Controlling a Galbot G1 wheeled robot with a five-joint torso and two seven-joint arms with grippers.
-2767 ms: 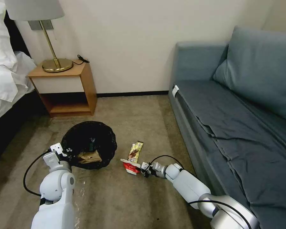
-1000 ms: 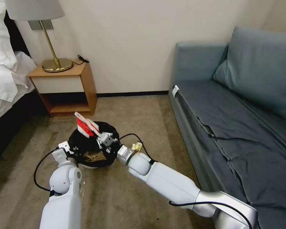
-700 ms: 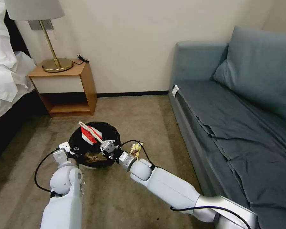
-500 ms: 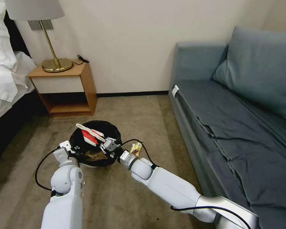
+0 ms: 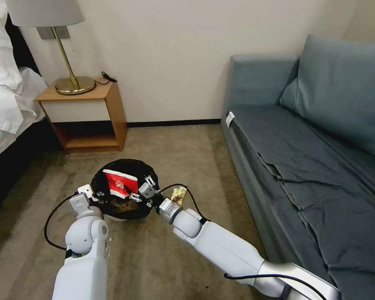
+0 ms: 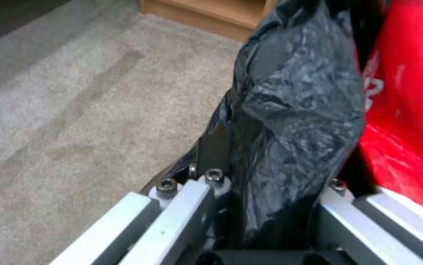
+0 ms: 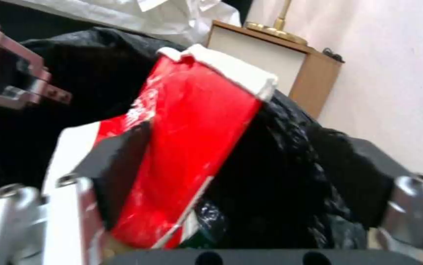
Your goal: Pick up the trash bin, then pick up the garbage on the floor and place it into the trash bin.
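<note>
A worn beige-brown carpet [image 5: 154, 258] is covering the floor of a bedroom, and the trash bin [image 5: 125, 208] is being held above it, lined with a crinkly black bag. Beyond the bin a wooden nightstand [image 5: 87, 118] is standing against the pale wall, carrying a brass lamp [image 5: 68, 62]; a bed with white linen [image 5: 6, 96] is lying off to the bin's left, and a grey-blue sofa [image 5: 312, 158] is running along the bin's right.

The left gripper [image 5: 89, 196] is clamping the bin's near-left rim. The left wrist view is showing this plainly: the black liner [image 6: 290, 121] is bunched tight between the two metal jaws, with carpet beside it and red plastic just behind.

The right gripper [image 5: 141, 192] is hanging over the bin's right rim with its jaws spread apart. The red-and-white wrapper [image 5: 120, 183] is lying inside the bin mouth, leaning against one finger in the right wrist view [image 7: 187, 147], with the other finger standing well clear of it. A crumpled brown paper bag [image 5: 121, 204] is resting deeper in the bin.

A gold-yellow snack wrapper [image 5: 178, 194] is lying on the carpet just right of the bin, partly behind the right arm's black cable.

White lettering is showing on the red wrapper, too small to read.
</note>
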